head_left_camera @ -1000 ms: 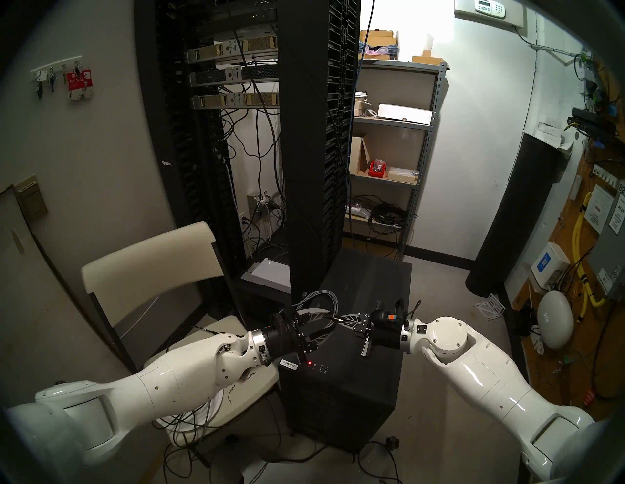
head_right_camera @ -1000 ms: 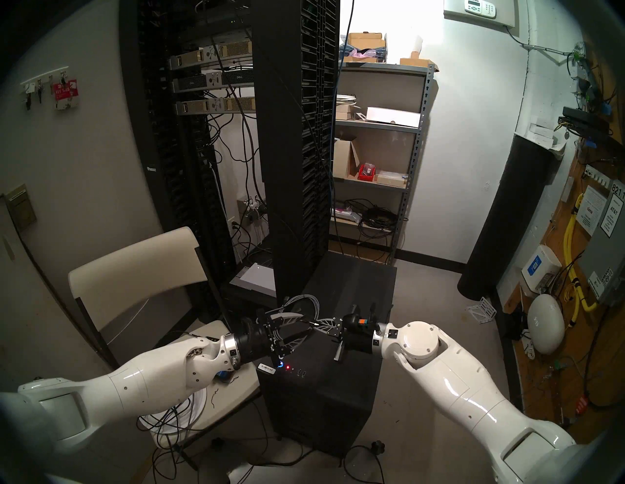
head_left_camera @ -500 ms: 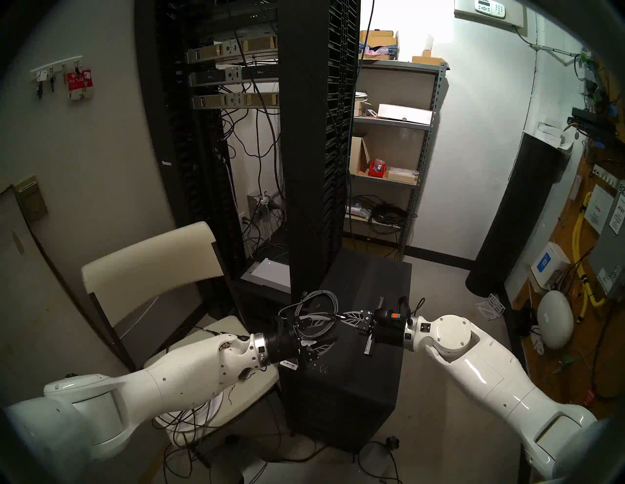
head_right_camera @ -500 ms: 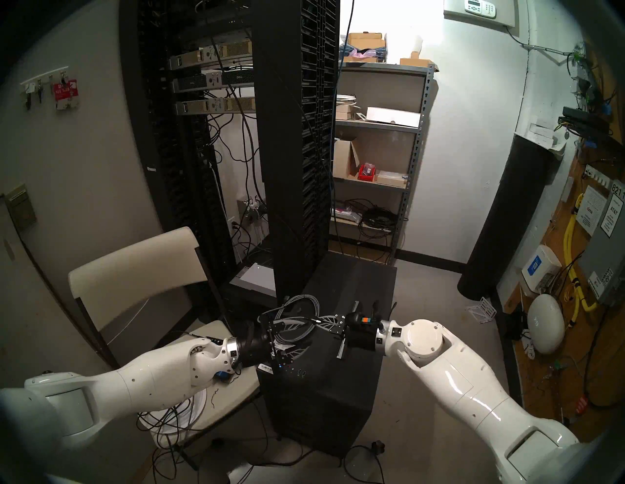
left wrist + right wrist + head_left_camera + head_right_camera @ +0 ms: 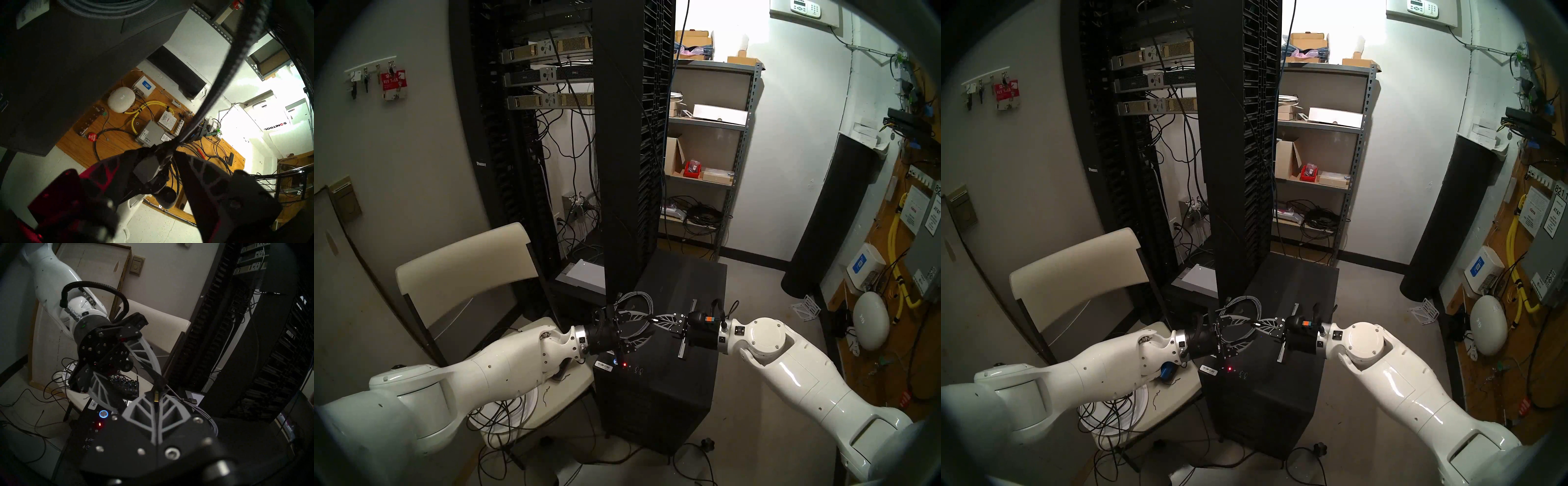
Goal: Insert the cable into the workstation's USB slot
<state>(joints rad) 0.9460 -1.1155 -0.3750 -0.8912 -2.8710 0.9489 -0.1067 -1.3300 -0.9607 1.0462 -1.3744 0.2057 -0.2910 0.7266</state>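
Right claw clenched on cable plug; metal tip between fingers, black plug body sticks out. Plug long axis in line with claw, tip toward right claw. Left claw released, fingers either side of plug body; contact unclear. Cable coil behind claws on workstation top. USB slots below left claw.

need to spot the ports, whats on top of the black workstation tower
On the workstation top lie coils of the grey cable; along its front edge sit a barcode sticker, red LED and two USB slots. The left gripper covers part of the coil.
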